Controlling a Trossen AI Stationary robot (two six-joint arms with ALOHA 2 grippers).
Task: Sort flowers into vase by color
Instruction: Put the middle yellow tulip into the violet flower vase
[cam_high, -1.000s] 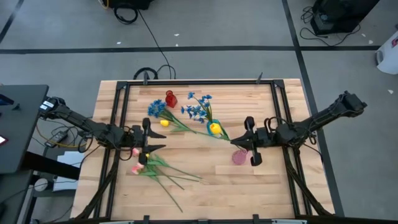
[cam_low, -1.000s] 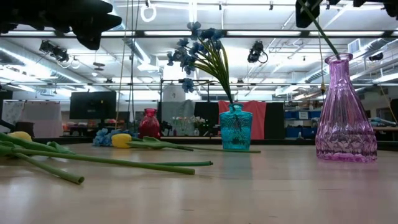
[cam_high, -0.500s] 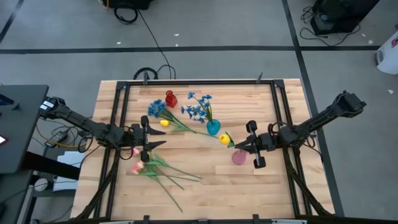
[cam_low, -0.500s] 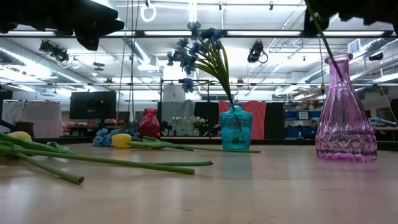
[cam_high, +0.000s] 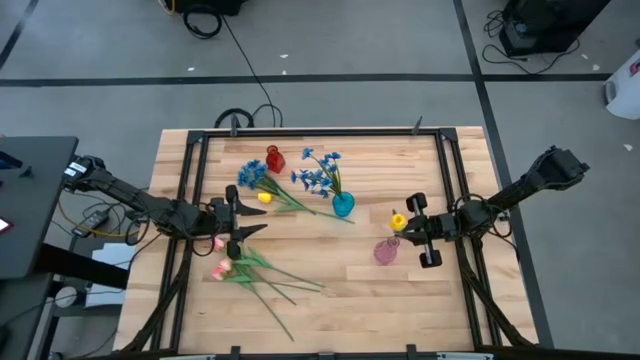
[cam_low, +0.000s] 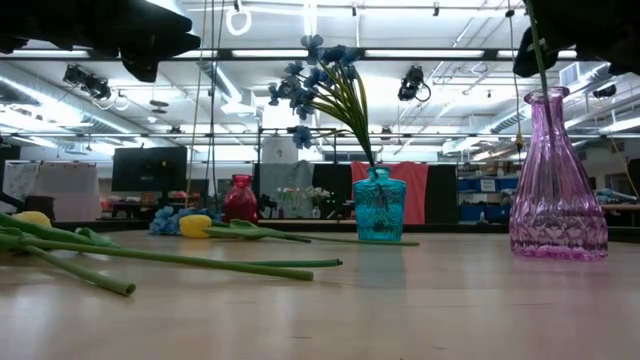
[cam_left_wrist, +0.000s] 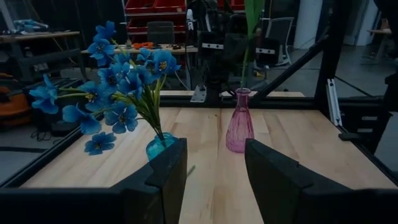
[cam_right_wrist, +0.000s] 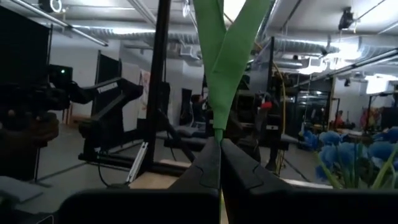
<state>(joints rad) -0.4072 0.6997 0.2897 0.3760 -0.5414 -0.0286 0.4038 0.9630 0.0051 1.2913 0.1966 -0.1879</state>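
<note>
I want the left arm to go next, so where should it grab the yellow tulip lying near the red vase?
Take the yellow tulip by its bare green stem just past the head, coming straight down from above. It lies flat on the table, and its stem runs toward the teal vase, so set the left hand across the stem.

You have three vases on the desk (cam_high: 330, 300): one (cam_high: 274, 159) near the back edge, one (cam_high: 343, 205) at the centre, one (cam_high: 386, 252) toward the right edge. Loose flowers (cam_high: 250, 272) lie near the left edge.
</note>
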